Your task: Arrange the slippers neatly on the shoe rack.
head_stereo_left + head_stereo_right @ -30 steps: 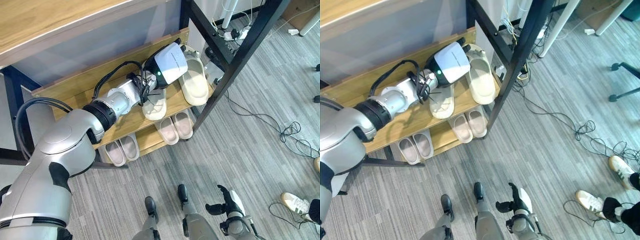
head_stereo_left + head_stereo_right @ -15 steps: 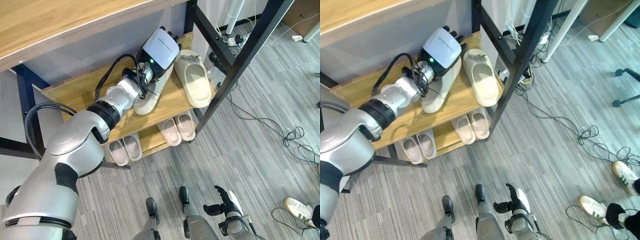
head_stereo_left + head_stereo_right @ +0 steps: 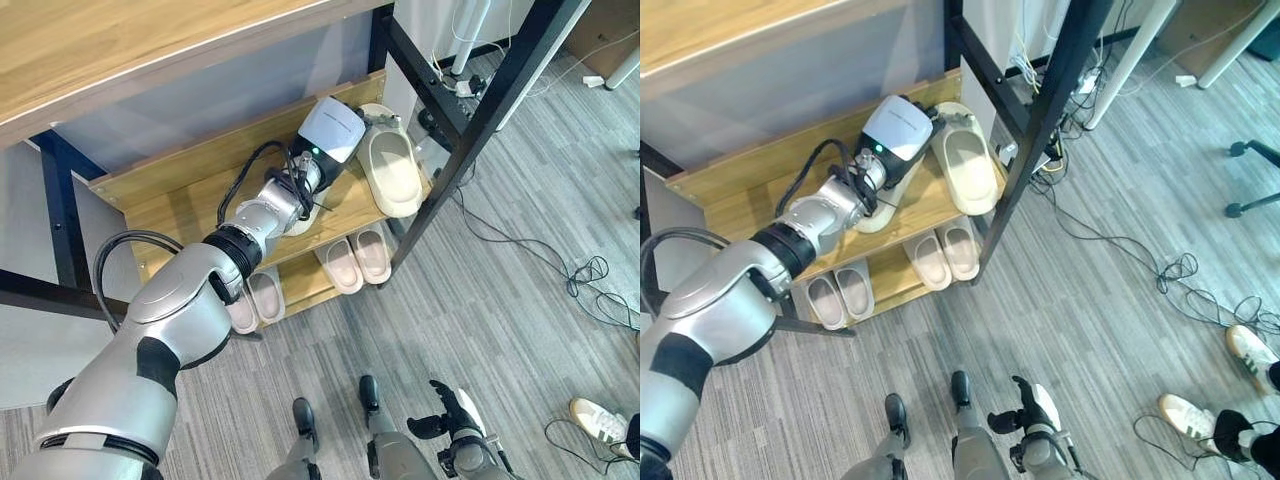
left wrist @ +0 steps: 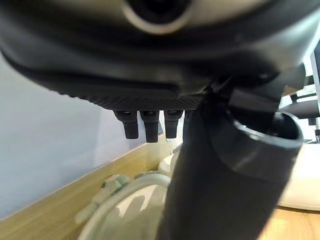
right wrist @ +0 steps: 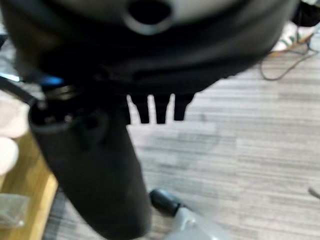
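Note:
Two cream slippers lie on the upper wooden shelf of the shoe rack (image 3: 170, 205). One cream slipper (image 3: 392, 168) rests at the shelf's right end, toe to the back. The second cream slipper (image 4: 125, 210) lies just to its left, slanted and mostly covered by my left hand (image 3: 331, 128). That hand hovers flat above it with straight fingers (image 4: 146, 126) reaching past its toe, and the slipper's heel (image 3: 873, 212) peeks out under the wrist. My right hand (image 3: 447, 417) hangs low over the floor, fingers relaxed and holding nothing.
Two pairs of pale pink slippers (image 3: 355, 258) (image 3: 250, 298) sit on the lower shelf. A black frame post (image 3: 470, 120) bounds the rack on the right. Cables (image 3: 585, 275) trail over the grey floor, and a person's white shoes (image 3: 1188, 408) show at the lower right.
My left hand swung the slipper askew with its heel to the left, then came forward and right. It now hovers over the slipper, close beside the other one. The right hand has stayed put.

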Controlling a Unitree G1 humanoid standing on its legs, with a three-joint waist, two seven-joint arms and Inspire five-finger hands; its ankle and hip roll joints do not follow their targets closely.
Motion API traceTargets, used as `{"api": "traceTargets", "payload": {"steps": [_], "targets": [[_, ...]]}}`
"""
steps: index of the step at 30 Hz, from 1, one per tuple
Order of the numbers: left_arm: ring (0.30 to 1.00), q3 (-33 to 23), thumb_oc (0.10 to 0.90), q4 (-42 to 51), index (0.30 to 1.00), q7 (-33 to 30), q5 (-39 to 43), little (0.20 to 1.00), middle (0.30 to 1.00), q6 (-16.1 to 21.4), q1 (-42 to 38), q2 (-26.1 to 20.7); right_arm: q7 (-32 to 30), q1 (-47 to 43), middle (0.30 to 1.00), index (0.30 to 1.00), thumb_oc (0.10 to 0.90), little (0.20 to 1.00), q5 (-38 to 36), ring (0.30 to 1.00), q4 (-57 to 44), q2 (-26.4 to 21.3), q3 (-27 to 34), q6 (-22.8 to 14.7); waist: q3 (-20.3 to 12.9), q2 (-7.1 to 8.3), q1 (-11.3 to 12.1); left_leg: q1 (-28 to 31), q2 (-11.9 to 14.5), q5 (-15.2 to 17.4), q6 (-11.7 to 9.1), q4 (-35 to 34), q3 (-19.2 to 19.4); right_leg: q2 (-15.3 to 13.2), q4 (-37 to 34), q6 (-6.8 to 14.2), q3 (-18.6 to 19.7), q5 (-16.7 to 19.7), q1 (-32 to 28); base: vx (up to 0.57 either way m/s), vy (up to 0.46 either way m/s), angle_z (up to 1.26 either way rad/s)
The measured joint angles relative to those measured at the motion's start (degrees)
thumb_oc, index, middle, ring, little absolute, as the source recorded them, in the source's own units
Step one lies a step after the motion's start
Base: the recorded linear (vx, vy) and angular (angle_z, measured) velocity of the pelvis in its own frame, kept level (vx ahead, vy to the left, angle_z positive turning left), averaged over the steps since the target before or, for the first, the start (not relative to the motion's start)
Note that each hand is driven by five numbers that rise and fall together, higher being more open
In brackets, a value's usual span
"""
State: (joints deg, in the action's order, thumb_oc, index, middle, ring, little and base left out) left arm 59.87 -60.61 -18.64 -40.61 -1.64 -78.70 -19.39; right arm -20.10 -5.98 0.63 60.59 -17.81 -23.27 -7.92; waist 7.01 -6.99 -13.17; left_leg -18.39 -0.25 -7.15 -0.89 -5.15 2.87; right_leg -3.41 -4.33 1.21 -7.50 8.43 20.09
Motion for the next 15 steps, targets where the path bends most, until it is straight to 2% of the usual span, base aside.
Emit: {"api": "traceTargets", "payload": {"steps": [15], "targets": [[0.900,-1.7,0.800,2.9,0.900,0.9,0.0,0.900,0.900,0.1,2.2,-0.6,1.1,0.0,0.900,0.900,0.800,0.900,-1.1,0.900,4.3,0.8,0.2,2.2,0.0,0.02,2.3,4.3,0.0,0.1,0.0,-0.2,-0.6,0.0,-0.8,-0.1,-0.8,0.1,-5.1,0.01,-0.001,0.02]]}}
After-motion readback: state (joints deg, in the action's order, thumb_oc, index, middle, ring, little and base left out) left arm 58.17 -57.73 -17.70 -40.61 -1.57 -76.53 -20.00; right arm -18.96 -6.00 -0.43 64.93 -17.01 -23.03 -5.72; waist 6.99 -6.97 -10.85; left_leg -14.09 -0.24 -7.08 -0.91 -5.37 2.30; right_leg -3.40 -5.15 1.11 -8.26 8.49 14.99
